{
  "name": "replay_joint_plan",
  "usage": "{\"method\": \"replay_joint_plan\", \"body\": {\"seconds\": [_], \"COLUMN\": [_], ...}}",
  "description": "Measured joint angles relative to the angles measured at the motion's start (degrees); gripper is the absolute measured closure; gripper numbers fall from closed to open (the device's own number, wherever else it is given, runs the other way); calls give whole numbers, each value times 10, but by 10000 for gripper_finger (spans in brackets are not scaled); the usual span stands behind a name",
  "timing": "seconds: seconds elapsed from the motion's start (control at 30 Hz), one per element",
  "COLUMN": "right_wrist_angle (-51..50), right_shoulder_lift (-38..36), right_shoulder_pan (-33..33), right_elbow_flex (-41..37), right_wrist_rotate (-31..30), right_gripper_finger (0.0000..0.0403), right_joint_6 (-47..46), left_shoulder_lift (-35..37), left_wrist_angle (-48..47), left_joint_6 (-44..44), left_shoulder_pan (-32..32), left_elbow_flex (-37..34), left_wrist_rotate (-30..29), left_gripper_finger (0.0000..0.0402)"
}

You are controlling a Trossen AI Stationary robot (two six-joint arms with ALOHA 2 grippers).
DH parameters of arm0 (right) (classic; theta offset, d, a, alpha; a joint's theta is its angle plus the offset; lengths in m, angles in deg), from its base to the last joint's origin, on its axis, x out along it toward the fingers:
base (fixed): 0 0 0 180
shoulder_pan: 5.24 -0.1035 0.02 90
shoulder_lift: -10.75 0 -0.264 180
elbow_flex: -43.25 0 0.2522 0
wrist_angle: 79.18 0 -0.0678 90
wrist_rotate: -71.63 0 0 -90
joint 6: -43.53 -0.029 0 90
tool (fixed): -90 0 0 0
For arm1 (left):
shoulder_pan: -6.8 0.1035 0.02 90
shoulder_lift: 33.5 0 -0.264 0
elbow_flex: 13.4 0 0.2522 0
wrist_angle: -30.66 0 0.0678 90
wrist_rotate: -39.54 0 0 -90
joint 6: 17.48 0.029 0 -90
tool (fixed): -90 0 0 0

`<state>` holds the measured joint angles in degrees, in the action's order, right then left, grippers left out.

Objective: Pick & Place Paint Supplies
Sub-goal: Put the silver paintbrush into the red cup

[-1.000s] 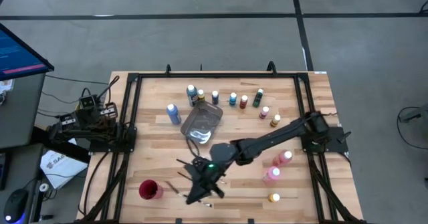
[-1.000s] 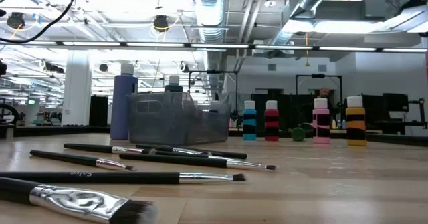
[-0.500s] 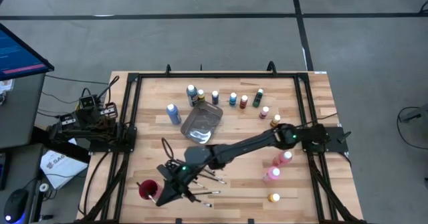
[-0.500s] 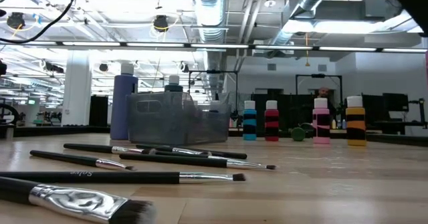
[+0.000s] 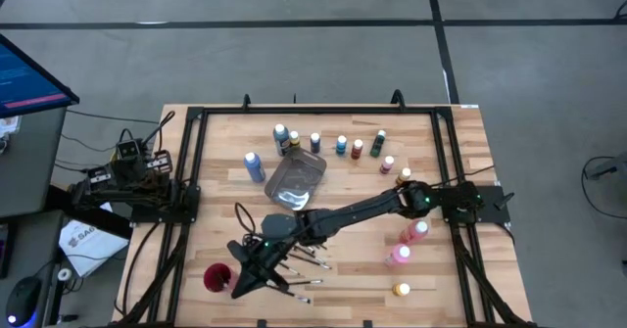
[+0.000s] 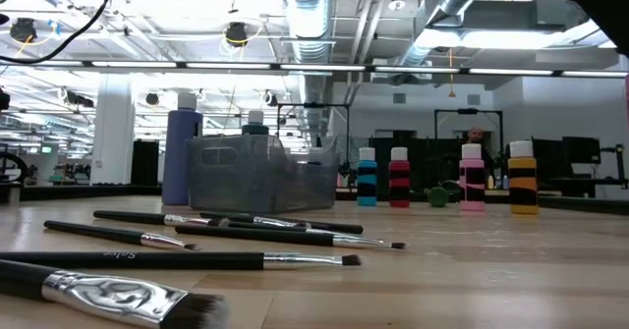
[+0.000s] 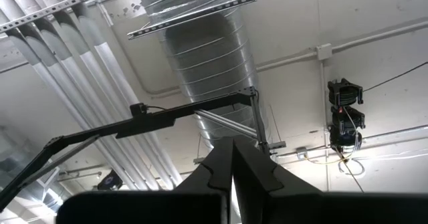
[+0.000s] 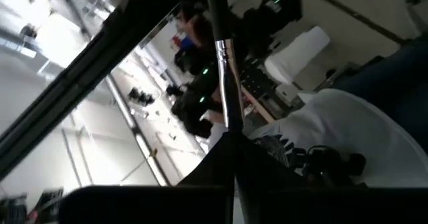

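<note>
Now the right gripper (image 5: 239, 285) hangs well above the near-left part of the wooden table (image 5: 431, 162), just beside the red cup (image 5: 217, 278), its jaws clamped on a thin dark paintbrush with a metal ferrule (image 8: 224, 83). Several more thin dark brushes (image 5: 304, 259) lie just right of it, and small paint bottles (image 5: 341, 146) stand along the far side and near the right edge, around the grey plastic tray (image 5: 295, 181). Well off the table's left edge, the left gripper (image 7: 232, 177) rests, fingers pressed together.
</note>
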<state>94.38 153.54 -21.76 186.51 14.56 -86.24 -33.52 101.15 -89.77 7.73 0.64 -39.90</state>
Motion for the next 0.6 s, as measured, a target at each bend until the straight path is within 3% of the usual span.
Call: {"method": "replay_joint_plan", "body": {"seconds": [0.6], "right_wrist_angle": [-91], "right_shoulder_lift": [1], "right_shoulder_pan": [2], "right_elbow_flex": [0], "right_wrist_rotate": [2], "right_gripper_finger": [403], "right_joint_6": [-46], "left_shoulder_lift": [0], "left_wrist_angle": [0], "left_joint_6": [0], "left_shoulder_pan": [0], "left_elbow_flex": [0], "left_wrist_rotate": [0], "left_gripper_finger": [399]}}
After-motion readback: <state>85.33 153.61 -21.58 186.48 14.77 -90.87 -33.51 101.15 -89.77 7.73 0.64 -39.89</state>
